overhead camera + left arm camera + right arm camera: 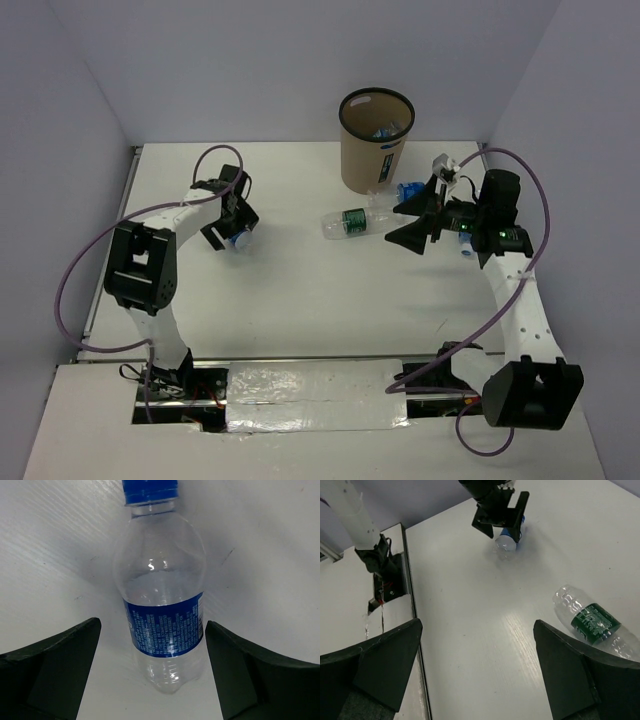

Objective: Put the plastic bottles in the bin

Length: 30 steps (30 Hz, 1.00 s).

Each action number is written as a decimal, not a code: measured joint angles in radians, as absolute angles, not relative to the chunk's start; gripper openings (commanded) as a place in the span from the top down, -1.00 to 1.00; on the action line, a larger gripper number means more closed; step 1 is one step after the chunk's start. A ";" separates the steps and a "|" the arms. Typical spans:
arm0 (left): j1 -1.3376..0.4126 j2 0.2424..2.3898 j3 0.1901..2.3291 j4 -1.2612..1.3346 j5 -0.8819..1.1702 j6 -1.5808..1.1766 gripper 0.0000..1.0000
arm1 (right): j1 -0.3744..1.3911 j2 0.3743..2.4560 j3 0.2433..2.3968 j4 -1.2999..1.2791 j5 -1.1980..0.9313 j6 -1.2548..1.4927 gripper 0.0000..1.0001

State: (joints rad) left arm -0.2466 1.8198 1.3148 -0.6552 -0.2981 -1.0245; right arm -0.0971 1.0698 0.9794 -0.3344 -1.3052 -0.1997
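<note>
the white tabletop (300,290) carries a tall tan cylindrical bin (375,150) at its far side. a clear plastic bottle with a dark green label (352,221) lies before it, near my wide-open right gripper (408,222). my left gripper (232,235), also open, straddles a blue-capped clear plastic bottle (162,605) without touching it.

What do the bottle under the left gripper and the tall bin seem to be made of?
The bottle: probably thin clear plastic, glossy; the table shows through it and highlights glint. The bin: seemingly cardboard, matte tan; its wall looks dull.
</note>
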 measured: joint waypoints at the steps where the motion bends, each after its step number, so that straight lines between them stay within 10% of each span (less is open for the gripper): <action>1: -0.247 1.827 1.315 -0.658 -0.298 -1.024 -0.93 | -0.097 1.054 0.973 -0.334 -1.311 -0.204 -0.99; 6: -0.247 1.861 1.348 -0.662 -0.288 -1.018 -0.77 | -0.099 1.006 0.917 -0.313 -1.346 -0.204 -0.99; 15: -0.239 1.885 1.357 -0.590 -0.168 -0.960 0.91 | -0.115 1.005 0.873 -0.368 -1.414 -0.268 -0.99; 24: -0.286 1.794 1.371 -0.451 0.168 -0.783 1.00 | -0.308 1.053 1.049 -0.861 -1.465 -0.732 -0.99; 30: -0.419 1.840 1.775 -0.360 0.279 -0.625 1.00 | -0.366 1.129 1.125 -1.139 -1.478 -1.023 -0.99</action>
